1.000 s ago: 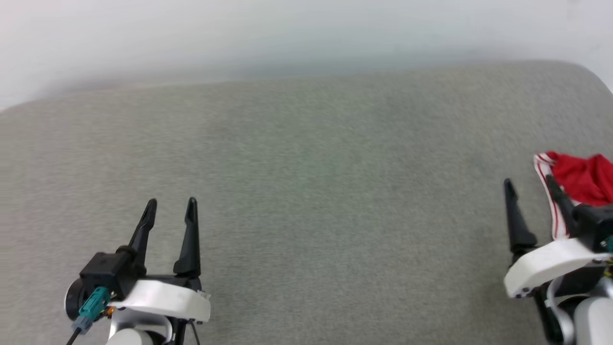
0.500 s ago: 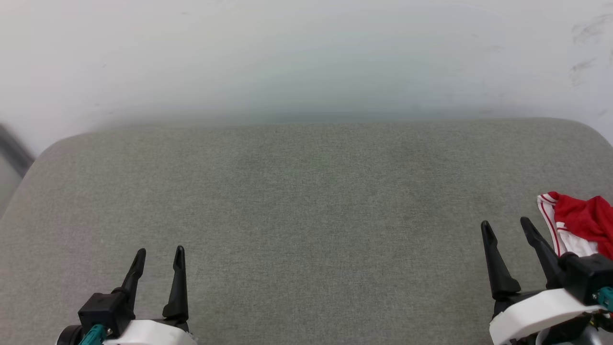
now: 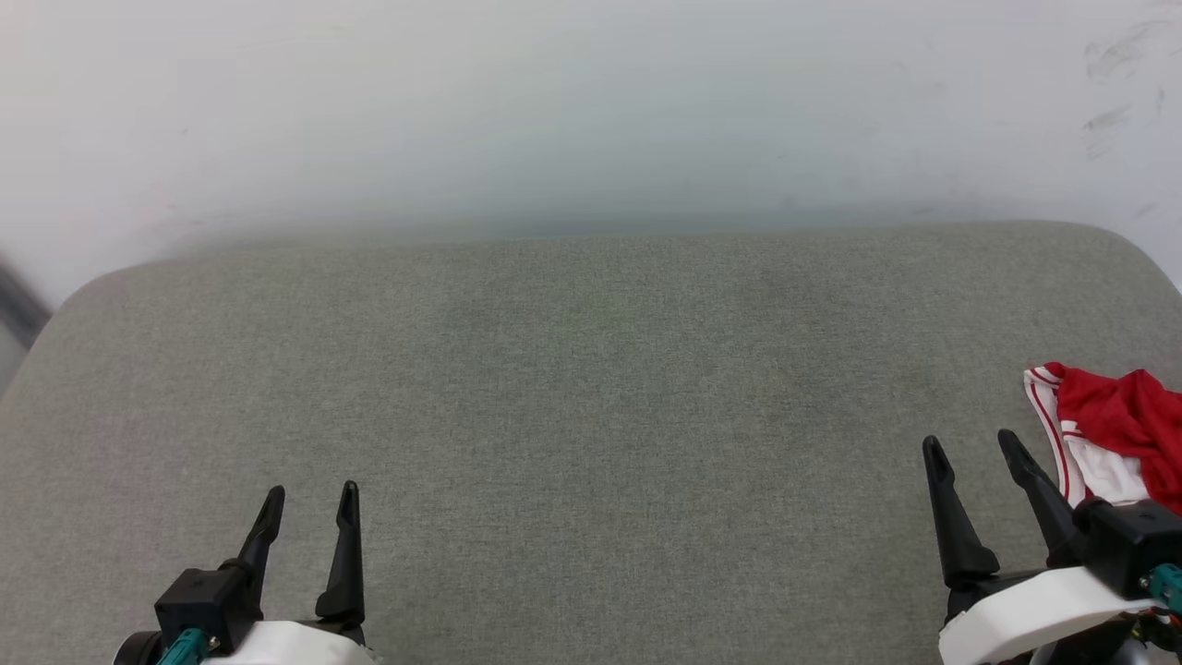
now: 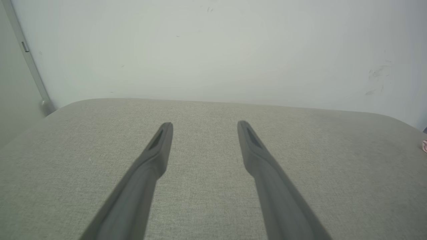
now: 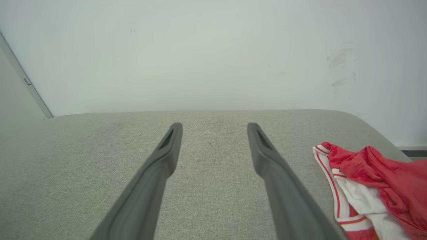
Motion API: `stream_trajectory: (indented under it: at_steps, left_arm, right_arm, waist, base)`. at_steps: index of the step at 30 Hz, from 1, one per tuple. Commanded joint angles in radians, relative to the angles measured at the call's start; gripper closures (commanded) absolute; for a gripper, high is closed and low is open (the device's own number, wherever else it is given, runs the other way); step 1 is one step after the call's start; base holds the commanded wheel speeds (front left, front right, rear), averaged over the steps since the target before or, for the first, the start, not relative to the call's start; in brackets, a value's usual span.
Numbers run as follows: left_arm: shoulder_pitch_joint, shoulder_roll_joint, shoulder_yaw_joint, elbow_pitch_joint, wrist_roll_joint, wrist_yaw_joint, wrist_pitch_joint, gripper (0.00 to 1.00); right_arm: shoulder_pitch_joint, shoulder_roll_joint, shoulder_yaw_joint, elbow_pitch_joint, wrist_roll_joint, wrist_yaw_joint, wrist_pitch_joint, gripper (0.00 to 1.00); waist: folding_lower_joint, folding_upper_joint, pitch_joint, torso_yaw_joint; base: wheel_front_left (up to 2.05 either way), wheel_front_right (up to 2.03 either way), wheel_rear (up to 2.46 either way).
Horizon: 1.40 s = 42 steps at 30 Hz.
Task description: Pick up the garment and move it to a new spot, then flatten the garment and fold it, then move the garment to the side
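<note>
- Both arms hang low over the grey fabric worktop (image 3: 591,388), with a pale wall (image 3: 591,111) behind it.
- Left pincer (image 3: 311,491): fingers spread wide, nothing between them, bare cloth underneath.
- Right pincer (image 3: 970,442): also spread wide and holding nothing. Its fingers point up the worktop, not at the jersey.
- The garment (image 3: 1122,416) sits in a rumpled red-and-white heap at the far right of the worktop, just beside the right pincer and apart from it. It's bunched, not flat or folded.
- First worry: the heap is close to the worktop's rounded right corner. A sideways nudge from that right finger could push it over the edge.
- Second worry: it's layered, with striped trim on the near side and red folds piled behind. A pinch on the trim alone could lift one layer and leave the rest trailing and twisted, which would make it hard to flatten.
- Third: from the head camera the heap runs off the picture's right edge, so how far it reaches can't be told. A grab aimed from there could land off-centre.
- The left pincer is well apart from the garment, too far to help where it hangs.
</note>
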Motion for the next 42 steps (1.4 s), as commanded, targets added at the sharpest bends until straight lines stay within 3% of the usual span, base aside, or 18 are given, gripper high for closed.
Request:
stream_trajectory:
  at_steps: [1, 6, 7, 10, 42]
  left_arm:
    - [-0.005, -0.004, 0.004, 0.004, 0.009, -0.002, -0.004, 0.00]
    - [-0.009, -0.008, 0.007, 0.007, 0.012, -0.008, -0.004, 0.00]
    - [0.000, -0.007, 0.005, 0.006, 0.008, -0.005, 0.000, 1.00]
    - [0.010, -0.019, -0.001, 0.032, 0.005, -0.005, 0.004, 1.00]
    - [-0.068, -0.090, 0.100, 0.092, -0.470, -0.079, 0.144, 1.00]
  right_arm:
    - [-0.001, 0.005, -0.001, 0.003, 0.003, -0.001, -0.005, 0.00]
    - [-0.008, 0.005, 0.003, 0.014, 0.013, -0.001, -0.012, 0.00]
    - [-0.002, 0.001, 0.003, 0.013, 0.007, 0.000, -0.008, 1.00]
    - [0.008, 0.001, 0.005, 0.040, 0.008, 0.000, -0.007, 1.00]
    - [-0.073, -0.023, 0.001, 0.171, 0.597, 0.000, -0.003, 1.00]
  waist:
    - [0.0001, 0.0000, 0.001, 0.000]
    - [0.0001, 0.0000, 0.005, 0.001]
    - [0.0001, 0.0000, 0.005, 0.001]
    - [0.0001, 0.0000, 0.005, 0.001]
    - [0.0001, 0.0000, 0.011, 0.003]
  base:
    - [0.00, 0.00, 0.00]
    - [0.00, 0.00, 0.00]
    - [0.00, 0.00, 0.00]
    - [0.00, 0.00, 0.00]
    - [0.00, 0.00, 0.00]
